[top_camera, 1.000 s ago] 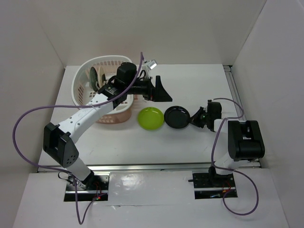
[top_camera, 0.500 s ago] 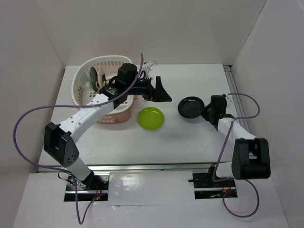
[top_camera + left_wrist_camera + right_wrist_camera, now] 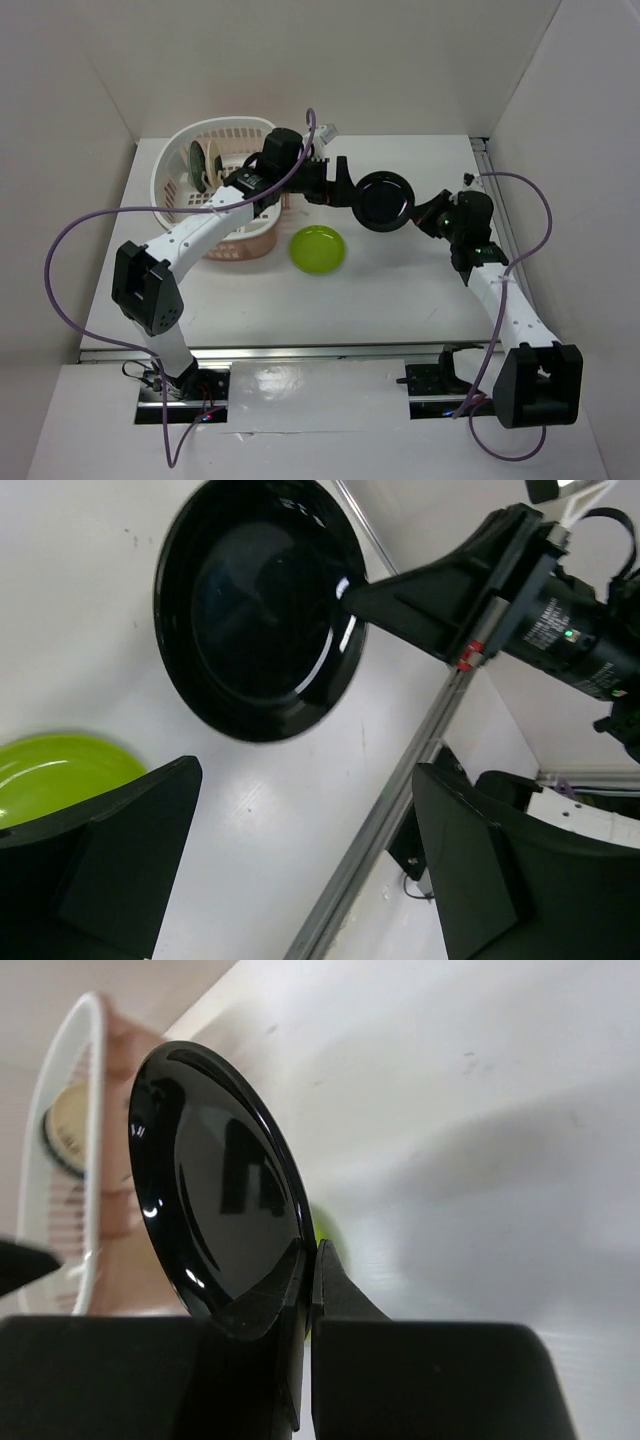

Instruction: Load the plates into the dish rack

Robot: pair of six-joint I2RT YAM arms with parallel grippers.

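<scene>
My right gripper [image 3: 418,212] is shut on the rim of the glossy black plate [image 3: 383,202] and holds it face up above the table, as the right wrist view [image 3: 215,1210] shows. My left gripper [image 3: 345,192] is open, its jaws wide apart, just left of the black plate [image 3: 258,605] and not touching it. The lime green plate [image 3: 318,248] lies flat on the table below them and shows in the left wrist view [image 3: 60,775]. The dish rack [image 3: 162,190] stands at the back left. A cream plate [image 3: 208,160] and a dark plate [image 3: 194,160] stand upright in it.
A metal rail [image 3: 488,190] runs along the table's right edge and also shows in the left wrist view [image 3: 400,810]. White walls enclose the table on three sides. The left arm stretches across the rack's near right rim. Purple cables loop off both arms.
My right gripper has lifted the black plate off the table, kept it face up and carried it back and left. My left gripper has come down a little.
</scene>
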